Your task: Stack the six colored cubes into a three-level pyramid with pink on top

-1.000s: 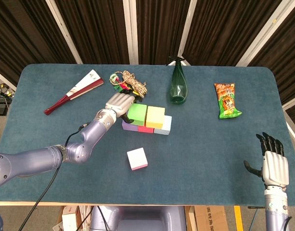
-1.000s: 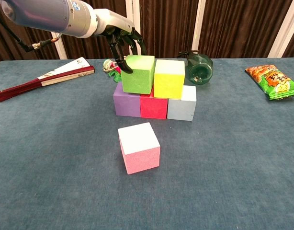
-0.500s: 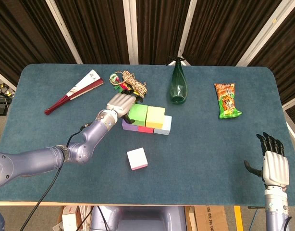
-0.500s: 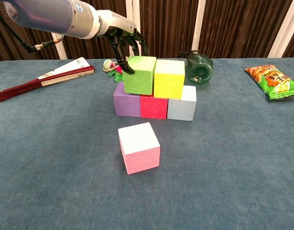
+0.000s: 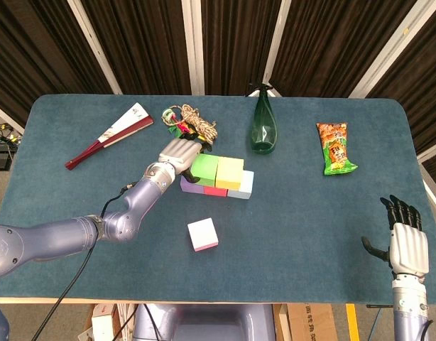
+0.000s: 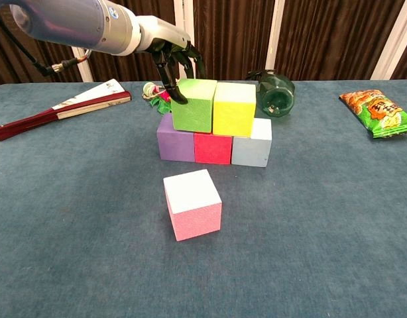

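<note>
Purple (image 6: 175,145), red (image 6: 213,148) and light blue (image 6: 252,151) cubes form a row on the table. The yellow cube (image 6: 234,108) sits on the red and light blue ones. The green cube (image 6: 193,105) rests over purple and red, touching yellow. My left hand (image 6: 174,56) grips the green cube's left side, thumb on its left top edge; the head view also shows the left hand (image 5: 177,153) and green cube (image 5: 204,169). The pink cube (image 6: 192,203), white on top, lies alone in front of the stack. My right hand (image 5: 406,245) hovers open at the front right edge.
A folded fan (image 5: 108,134) lies at the back left. A rope bundle (image 5: 191,122) sits just behind the left hand. A green bottle (image 5: 263,128) lies behind the stack, and a snack bag (image 5: 336,148) is at the back right.
The green cube has shifted right and down, settling against the yellow cube on the top row. My left hand followed it. The right hand has barely moved.
</note>
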Tool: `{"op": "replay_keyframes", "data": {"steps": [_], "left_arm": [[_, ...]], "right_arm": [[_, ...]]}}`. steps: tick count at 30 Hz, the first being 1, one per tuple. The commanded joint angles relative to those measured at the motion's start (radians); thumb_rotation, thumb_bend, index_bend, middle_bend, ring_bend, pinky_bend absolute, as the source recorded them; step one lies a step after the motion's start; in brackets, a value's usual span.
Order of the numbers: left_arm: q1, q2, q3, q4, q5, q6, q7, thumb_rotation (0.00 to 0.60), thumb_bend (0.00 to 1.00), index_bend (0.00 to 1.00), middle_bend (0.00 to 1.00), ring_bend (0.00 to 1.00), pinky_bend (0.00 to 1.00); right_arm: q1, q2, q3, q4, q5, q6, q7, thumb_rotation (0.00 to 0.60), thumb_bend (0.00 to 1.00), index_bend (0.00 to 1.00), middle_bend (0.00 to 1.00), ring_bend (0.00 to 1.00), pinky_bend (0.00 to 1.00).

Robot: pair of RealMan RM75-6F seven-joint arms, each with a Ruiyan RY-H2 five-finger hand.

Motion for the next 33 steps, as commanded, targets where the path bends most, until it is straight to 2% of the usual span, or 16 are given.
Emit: {"op": "replay_keyframes", "data": {"steps": [1,20,33], "left_arm": [[-0.001,-0.002,0.001,0.002,0.0,-0.001,0.004,0.6,0.3,0.21,0.28,0.0,0.0],[-0.003,-0.012,-0.002,0.012,-0.016,-0.002,0.015,0.6,0.3,0.2,0.27,0.0,0.0],[-0.016,-0.008,0.008,0.01,-0.055,-0.02,0.027,0.6,0.22,0.12,0.18,0.0,0.0]], "right_arm": [[0.001,0.0,0.0,0.0,0.0,0.0,-0.001,0.6,0.27,0.14,0.1,0.08,0.01],[0.002,0.0,0.002,0.001,0.004,-0.002,0.0,0.6,0.27,0.14,0.1,0.08,0.01],[0.002,0.0,0.003,0.002,0.007,-0.002,0.0,0.6,0.27,0.14,0.1,0.08,0.01]]}}
